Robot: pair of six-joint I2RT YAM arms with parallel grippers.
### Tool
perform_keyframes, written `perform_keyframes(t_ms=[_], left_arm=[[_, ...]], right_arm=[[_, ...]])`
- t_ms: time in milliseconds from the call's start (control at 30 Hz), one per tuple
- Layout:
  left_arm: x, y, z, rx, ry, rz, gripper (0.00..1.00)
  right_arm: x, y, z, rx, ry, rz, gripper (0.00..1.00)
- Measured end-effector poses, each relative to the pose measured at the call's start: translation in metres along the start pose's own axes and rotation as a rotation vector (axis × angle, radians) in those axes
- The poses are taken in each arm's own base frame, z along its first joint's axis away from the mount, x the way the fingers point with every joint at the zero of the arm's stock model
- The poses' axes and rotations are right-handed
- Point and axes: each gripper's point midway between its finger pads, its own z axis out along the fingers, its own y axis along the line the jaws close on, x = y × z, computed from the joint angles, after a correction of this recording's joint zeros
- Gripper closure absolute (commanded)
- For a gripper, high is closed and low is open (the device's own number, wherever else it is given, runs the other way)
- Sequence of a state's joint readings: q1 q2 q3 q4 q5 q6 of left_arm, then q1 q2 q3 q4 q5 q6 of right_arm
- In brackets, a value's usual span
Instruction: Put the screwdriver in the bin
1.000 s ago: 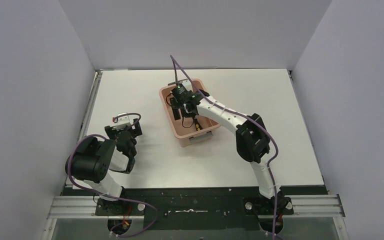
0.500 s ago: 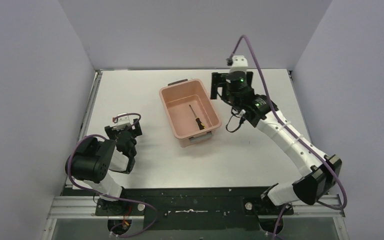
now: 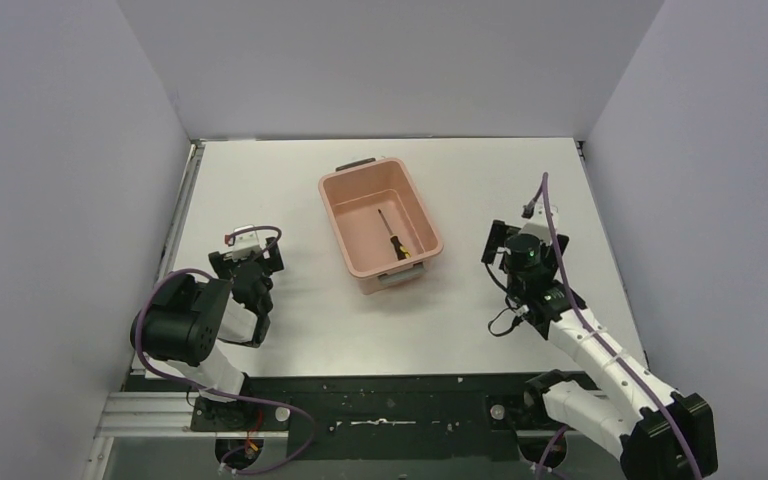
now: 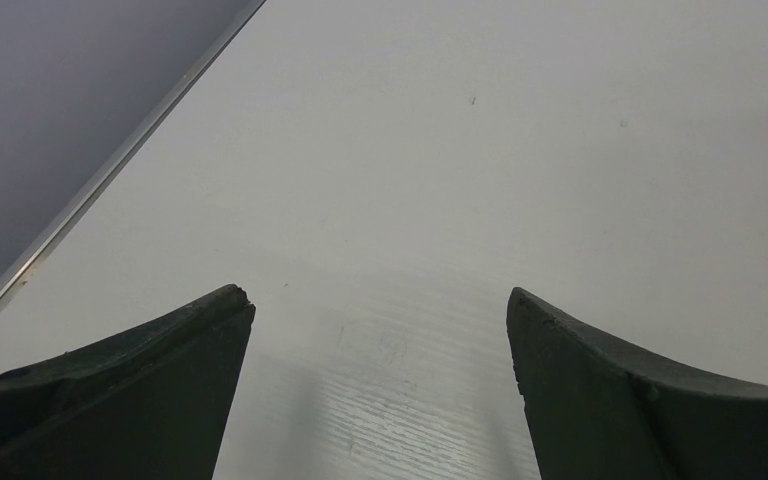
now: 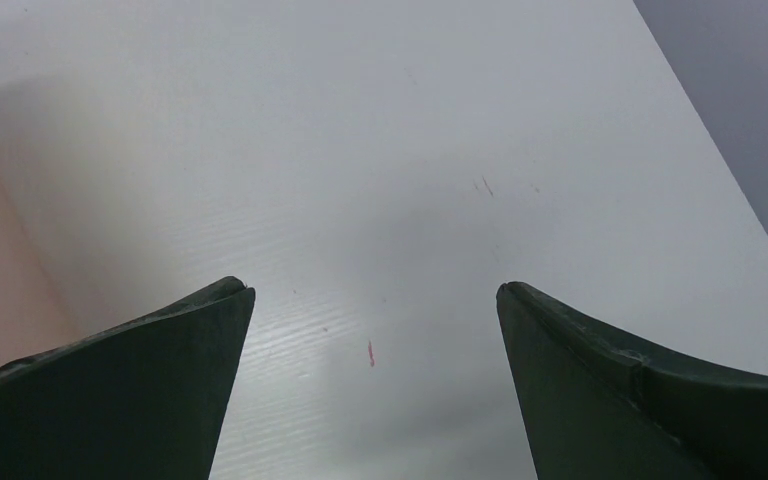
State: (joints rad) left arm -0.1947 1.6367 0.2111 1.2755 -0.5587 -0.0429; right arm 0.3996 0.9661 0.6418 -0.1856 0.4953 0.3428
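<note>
Top external: logging right gripper [image 5: 373, 288] retreating from over bin [image 3: 332, 222] toward own base, spread wide and carrying nothing. Noting screwdriver [image 3: 391, 233] lying loose on bin floor, handle toward near end. Finding left gripper [image 4: 375, 293] parked well apart, likewise parted and empty. Judging placement as done.

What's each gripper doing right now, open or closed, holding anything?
Left gripper: open, empty.
Right gripper: open, empty; the screwdriver lies in the bin.
</note>
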Motion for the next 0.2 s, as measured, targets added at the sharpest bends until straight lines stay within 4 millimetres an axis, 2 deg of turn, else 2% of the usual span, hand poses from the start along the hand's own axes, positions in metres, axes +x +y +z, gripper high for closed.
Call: perform_keyframes(t_ms=[200], left_arm=[[0.0,0.0,0.0,0.0,0.0,0.0,0.03]], right_arm=[[0.042,-0.017,0.002,0.049,0.024,0.027,0.0]])
